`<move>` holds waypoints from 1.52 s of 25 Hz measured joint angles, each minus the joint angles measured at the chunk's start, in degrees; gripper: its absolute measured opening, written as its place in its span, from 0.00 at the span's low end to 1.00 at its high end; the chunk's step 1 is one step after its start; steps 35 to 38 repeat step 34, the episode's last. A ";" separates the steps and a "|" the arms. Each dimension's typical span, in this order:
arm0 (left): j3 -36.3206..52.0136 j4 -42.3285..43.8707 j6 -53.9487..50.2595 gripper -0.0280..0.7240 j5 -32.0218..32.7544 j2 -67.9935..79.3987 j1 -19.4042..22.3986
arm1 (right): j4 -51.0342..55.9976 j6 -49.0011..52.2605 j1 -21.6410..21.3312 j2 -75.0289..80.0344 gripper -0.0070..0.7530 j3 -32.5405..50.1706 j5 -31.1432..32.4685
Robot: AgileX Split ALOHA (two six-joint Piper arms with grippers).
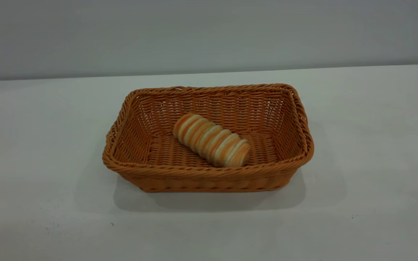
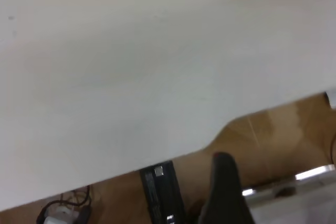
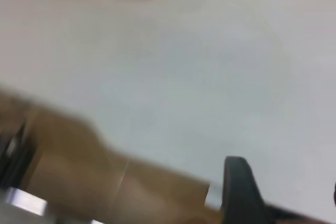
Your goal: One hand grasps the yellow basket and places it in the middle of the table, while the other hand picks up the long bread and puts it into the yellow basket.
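The yellow basket (image 1: 209,177) holds the long bread (image 1: 212,140), lying diagonally

Yellow basket (image 1: 209,174), frame centre: woven wicker-like strands, orange-tan, slight sheen; braided rope-like rim, open-weave sloping sides, tighter weave on floor.

Long bread (image 1: 212,140), inside basket: ridged crust, matt, orange-brown and cream bands, dry-looking.

Table (image 1: 35,145): plain white top, smooth, matt, few tiny dark specks lower left.

Wall, top of frame: flat grey, matt.

Left wrist view: brown glossy floor (image 2: 278,140) beyond table edge, bright metal strip (image 2: 315,172) lower right.
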 joint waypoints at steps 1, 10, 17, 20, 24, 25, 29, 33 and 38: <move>0.00 0.00 0.00 0.81 0.00 -0.73 2.18 | -0.07 0.00 -1.92 -2.33 0.58 0.00 0.07; 0.00 0.00 0.00 0.81 0.29 -12.98 11.41 | 0.35 0.00 -4.71 -12.86 0.48 0.00 0.81; 0.00 0.00 0.00 0.81 0.93 -17.87 11.16 | 0.53 0.00 -4.71 -12.86 0.40 0.00 0.81; 0.00 0.00 0.00 0.81 0.93 -17.87 11.16 | 0.59 0.00 -4.71 -12.86 0.37 0.00 0.81; 0.00 0.00 0.00 0.81 0.93 -17.91 11.16 | 0.61 0.00 -4.71 -12.86 0.33 0.00 0.81; 0.00 0.00 0.00 0.81 0.93 -17.91 11.16 | 0.65 0.00 -4.71 -12.86 0.32 0.00 0.81; 0.00 -0.05 0.00 0.81 0.93 -17.98 11.16 | 0.72 0.00 -4.71 -12.86 0.32 0.00 0.81; 0.00 -0.05 0.00 0.81 0.93 -18.05 11.16 | 0.72 0.00 -4.71 -12.86 0.32 0.00 0.81; 0.00 -0.05 0.00 0.81 0.93 -18.05 11.16 | 0.74 0.00 -4.71 -12.86 0.32 0.00 0.81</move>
